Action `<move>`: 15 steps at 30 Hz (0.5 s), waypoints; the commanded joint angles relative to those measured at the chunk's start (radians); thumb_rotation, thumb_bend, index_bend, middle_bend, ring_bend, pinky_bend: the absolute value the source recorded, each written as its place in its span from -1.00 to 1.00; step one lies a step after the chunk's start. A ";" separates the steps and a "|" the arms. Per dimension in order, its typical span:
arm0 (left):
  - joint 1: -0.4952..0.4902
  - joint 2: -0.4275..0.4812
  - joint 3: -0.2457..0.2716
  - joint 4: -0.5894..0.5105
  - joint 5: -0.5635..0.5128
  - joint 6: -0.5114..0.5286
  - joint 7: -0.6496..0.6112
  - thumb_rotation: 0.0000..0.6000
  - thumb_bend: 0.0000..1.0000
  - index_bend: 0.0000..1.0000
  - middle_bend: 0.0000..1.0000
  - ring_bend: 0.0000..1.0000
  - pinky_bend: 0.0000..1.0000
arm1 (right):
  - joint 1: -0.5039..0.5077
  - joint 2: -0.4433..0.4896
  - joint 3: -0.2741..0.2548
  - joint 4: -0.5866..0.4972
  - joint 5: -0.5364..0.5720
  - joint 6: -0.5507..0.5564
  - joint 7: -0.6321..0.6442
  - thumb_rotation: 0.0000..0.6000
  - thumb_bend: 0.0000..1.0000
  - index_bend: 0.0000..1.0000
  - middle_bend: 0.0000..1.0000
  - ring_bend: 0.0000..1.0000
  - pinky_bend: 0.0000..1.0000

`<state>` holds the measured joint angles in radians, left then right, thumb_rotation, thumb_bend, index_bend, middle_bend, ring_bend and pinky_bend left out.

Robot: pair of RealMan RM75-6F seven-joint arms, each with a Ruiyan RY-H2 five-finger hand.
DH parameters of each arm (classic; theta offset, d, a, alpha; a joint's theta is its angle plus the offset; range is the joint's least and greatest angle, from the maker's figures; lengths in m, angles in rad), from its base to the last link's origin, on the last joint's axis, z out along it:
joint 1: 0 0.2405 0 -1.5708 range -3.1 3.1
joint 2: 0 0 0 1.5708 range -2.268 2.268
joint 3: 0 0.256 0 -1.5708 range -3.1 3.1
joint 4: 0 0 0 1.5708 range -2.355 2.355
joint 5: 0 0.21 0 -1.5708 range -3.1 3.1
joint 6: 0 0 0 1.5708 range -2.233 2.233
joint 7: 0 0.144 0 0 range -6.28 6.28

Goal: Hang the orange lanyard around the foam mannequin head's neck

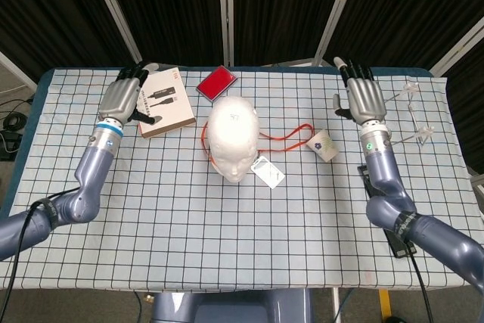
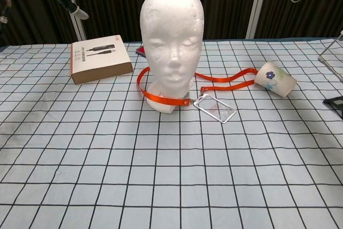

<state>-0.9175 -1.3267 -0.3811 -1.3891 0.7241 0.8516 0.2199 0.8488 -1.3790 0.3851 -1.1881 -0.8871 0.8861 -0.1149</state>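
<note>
The orange lanyard (image 2: 214, 81) is thin, limp woven ribbon, light and slippery; it loops the foam mannequin head (image 2: 171, 41) at the neck mid-table, its slack trailing toward the right edge and touching a tipped paper cup (image 2: 276, 79). Its clear, stiff badge holder (image 2: 215, 108) looks the easiest grip. The left robot hand (image 1: 125, 98) and right robot hand (image 1: 361, 96) are spread, holding nothing

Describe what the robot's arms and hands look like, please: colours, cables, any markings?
Both arms are smooth bluish-grey tubes with black bands near the elbows and black cables trailing off. The left hand and right hand have silver-grey metal backs and dark fingers. The left wrist wears a blue ring; the right wrist has a white cuff with a small green mark.
</note>
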 commanded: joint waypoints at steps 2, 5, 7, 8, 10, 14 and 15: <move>0.085 0.083 0.055 -0.093 0.086 0.105 0.007 1.00 -1.00 -1.00 -1.00 -1.00 -1.00 | -0.100 0.116 -0.052 -0.121 -0.082 0.052 0.035 1.00 0.67 -0.80 -0.98 -1.00 -1.00; 0.144 0.137 0.096 -0.168 0.137 0.178 0.033 1.00 -1.00 -1.00 -1.00 -1.00 -1.00 | -0.155 0.178 -0.100 -0.178 -0.148 0.059 0.066 1.00 0.81 -0.77 -0.89 -1.00 -1.00; 0.181 0.169 0.126 -0.210 0.174 0.223 0.051 1.00 -1.00 -1.00 -1.00 -1.00 -1.00 | -0.185 0.204 -0.133 -0.199 -0.198 0.067 0.084 1.00 0.93 -0.76 -0.89 -1.00 -1.00; 0.205 0.185 0.142 -0.237 0.194 0.254 0.061 1.00 -1.00 -1.00 -1.00 -1.00 -1.00 | -0.200 0.215 -0.151 -0.211 -0.228 0.072 0.101 1.00 0.96 -0.75 -0.89 -1.00 -1.00; 0.255 0.217 0.176 -0.287 0.233 0.314 0.076 1.00 -1.00 -1.00 -1.00 -1.00 -1.00 | -0.227 0.231 -0.186 -0.234 -0.287 0.073 0.144 1.00 1.00 -0.75 -0.89 -1.00 -1.00; 0.348 0.261 0.230 -0.371 0.286 0.424 0.094 1.00 -1.00 -1.00 -1.00 -1.00 -1.00 | -0.256 0.240 -0.254 -0.256 -0.423 0.073 0.229 1.00 1.00 -0.74 -0.87 -1.00 -1.00; 0.387 0.273 0.254 -0.395 0.299 0.469 0.107 1.00 -1.00 -1.00 -1.00 -1.00 -1.00 | -0.258 0.234 -0.280 -0.261 -0.469 0.066 0.246 1.00 1.00 -0.76 -0.86 -1.00 -1.00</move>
<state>-0.6032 -1.0927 -0.1794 -1.7240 0.9836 1.2413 0.2993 0.6169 -1.1528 0.1653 -1.4247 -1.2674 0.9544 0.0746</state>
